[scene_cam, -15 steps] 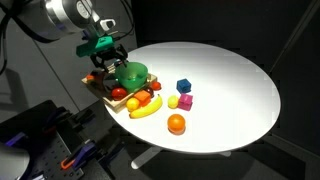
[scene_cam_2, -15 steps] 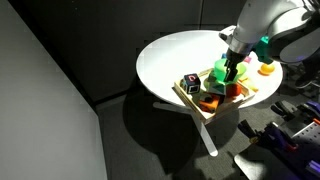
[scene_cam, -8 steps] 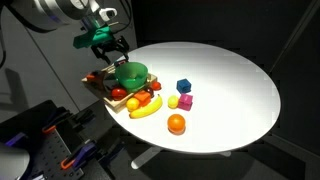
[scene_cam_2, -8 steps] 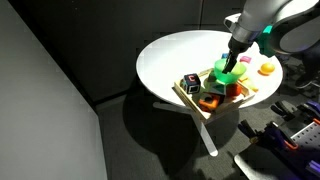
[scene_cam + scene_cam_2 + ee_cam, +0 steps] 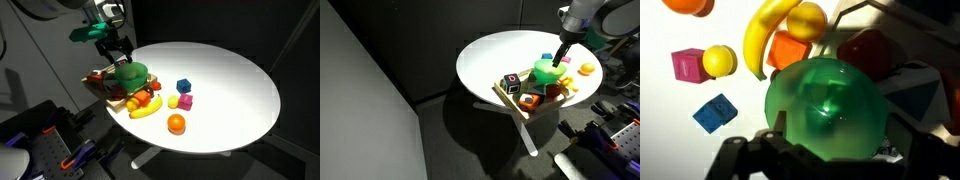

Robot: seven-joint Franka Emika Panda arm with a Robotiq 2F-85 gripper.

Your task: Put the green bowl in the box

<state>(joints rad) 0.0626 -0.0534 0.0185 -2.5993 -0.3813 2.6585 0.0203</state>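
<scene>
- One green bowl [image 5: 130, 74] sits in the wooden box [image 5: 104, 92] at the white table's [image 5: 230, 80] nine o'clock edge in an exterior view; the gripper [image 5: 118, 52] hangs above it, empty.
- In an exterior view, the gripper [image 5: 563, 58] is at the bowl's one o'clock.
- Wrist view: jaws spread apart; a banana [image 5: 762, 40] lies at the bowl's eleven o'clock.
</scene>
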